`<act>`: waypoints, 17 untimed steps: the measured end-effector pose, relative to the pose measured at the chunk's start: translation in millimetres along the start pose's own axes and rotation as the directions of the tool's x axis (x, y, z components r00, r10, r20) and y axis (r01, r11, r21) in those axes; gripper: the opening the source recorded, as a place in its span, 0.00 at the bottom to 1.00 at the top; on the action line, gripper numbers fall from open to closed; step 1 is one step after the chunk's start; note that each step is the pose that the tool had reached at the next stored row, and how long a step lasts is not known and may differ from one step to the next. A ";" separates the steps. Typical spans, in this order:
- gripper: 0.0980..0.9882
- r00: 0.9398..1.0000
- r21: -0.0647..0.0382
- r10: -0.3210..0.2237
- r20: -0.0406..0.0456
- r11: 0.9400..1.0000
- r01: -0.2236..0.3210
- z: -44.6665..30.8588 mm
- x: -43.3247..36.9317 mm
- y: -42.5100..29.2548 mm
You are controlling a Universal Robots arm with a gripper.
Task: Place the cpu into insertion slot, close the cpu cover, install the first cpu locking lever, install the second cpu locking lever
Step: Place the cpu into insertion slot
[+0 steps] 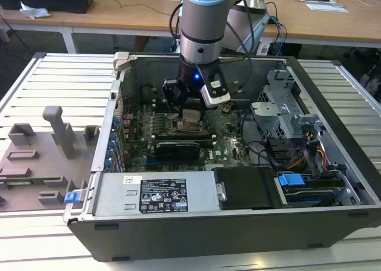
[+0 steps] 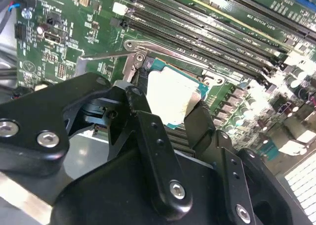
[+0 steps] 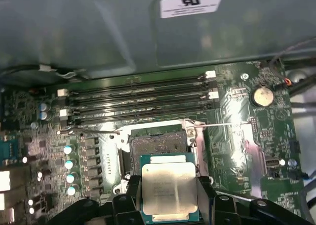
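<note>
Fingers flanking cpu, gripping its edges, near insertion slot

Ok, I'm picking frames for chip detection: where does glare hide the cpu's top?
In the second wrist view glare bleaches the top of the cpu to blank white, and part of the motherboard flares; in the first wrist view that top is evenly lit, grey, no hot spot; in the exterior view the inside of the case lies in shade.
</note>
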State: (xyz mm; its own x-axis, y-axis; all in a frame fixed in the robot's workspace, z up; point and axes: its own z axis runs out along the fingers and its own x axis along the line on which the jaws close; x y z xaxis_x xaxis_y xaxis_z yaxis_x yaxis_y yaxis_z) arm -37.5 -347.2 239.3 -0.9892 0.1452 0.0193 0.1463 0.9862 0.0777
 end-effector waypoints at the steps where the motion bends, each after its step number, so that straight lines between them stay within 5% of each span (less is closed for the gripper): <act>1: 0.50 1.000 0.000 0.018 0.002 1.000 -0.018 0.2 0.0 0.0; 8: 0.50 0.993 0.000 0.119 0.010 0.993 -0.119 0.9 0.0 0.0; 17: 0.50 0.972 -0.001 0.234 0.019 0.972 -0.234 2.0 -0.1 -0.1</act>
State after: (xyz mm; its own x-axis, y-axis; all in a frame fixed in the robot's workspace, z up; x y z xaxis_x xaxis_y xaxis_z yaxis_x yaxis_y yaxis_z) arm -37.5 -347.2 237.2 -0.9276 0.3731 0.0177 0.3734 0.9249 0.0717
